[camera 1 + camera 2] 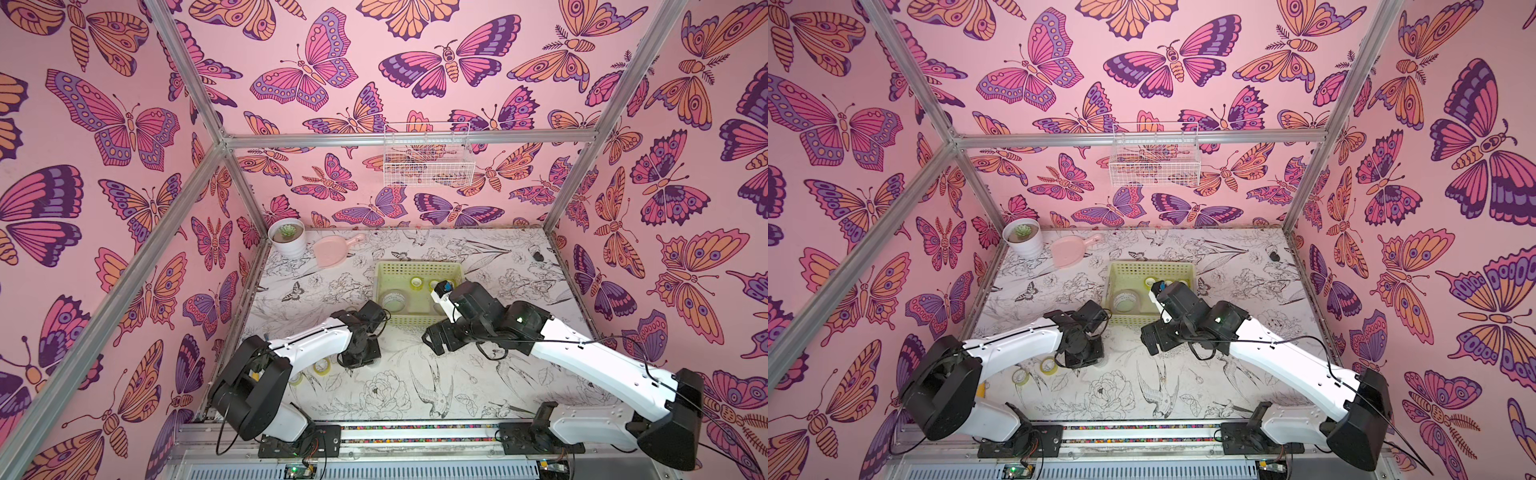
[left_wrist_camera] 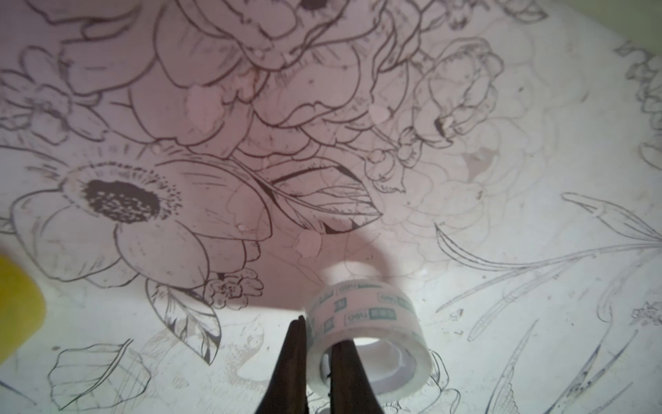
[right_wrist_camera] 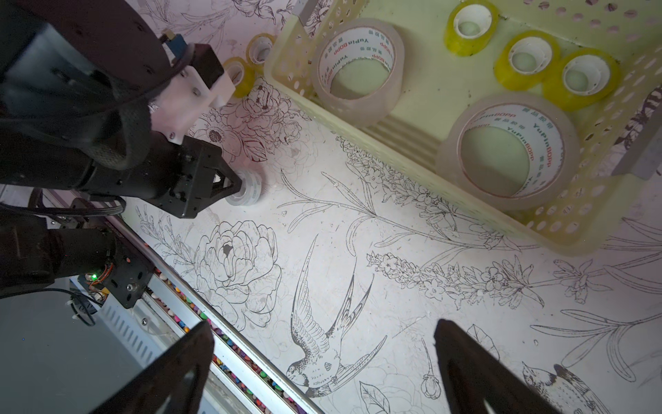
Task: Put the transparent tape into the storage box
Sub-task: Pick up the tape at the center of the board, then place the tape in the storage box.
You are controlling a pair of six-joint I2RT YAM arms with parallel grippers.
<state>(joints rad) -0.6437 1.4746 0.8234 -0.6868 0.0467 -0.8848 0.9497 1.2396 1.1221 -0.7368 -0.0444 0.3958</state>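
Note:
A small roll of transparent tape (image 2: 372,322) with green print lies low over the flowered table. My left gripper (image 2: 318,333) is shut on the roll's wall, one finger outside and one inside the core. The right wrist view shows the same roll (image 3: 250,190) at the tip of the left gripper (image 3: 233,186). In both top views the left gripper (image 1: 359,357) (image 1: 1079,355) points down and covers the roll. The pale yellow-green storage box (image 1: 417,266) (image 1: 1150,268) (image 3: 559,222) stands behind it. My right gripper (image 3: 322,328) (image 1: 432,340) hangs open and empty in front of the box.
The box holds two large clear tape rolls (image 3: 358,61) and three small yellow ones (image 3: 526,57). Two more yellowish rolls (image 1: 322,365) lie beside the left arm. A plant pot (image 1: 286,237) and a pink dustpan (image 1: 332,251) stand at the back left. A white wire basket (image 1: 428,160) hangs on the wall.

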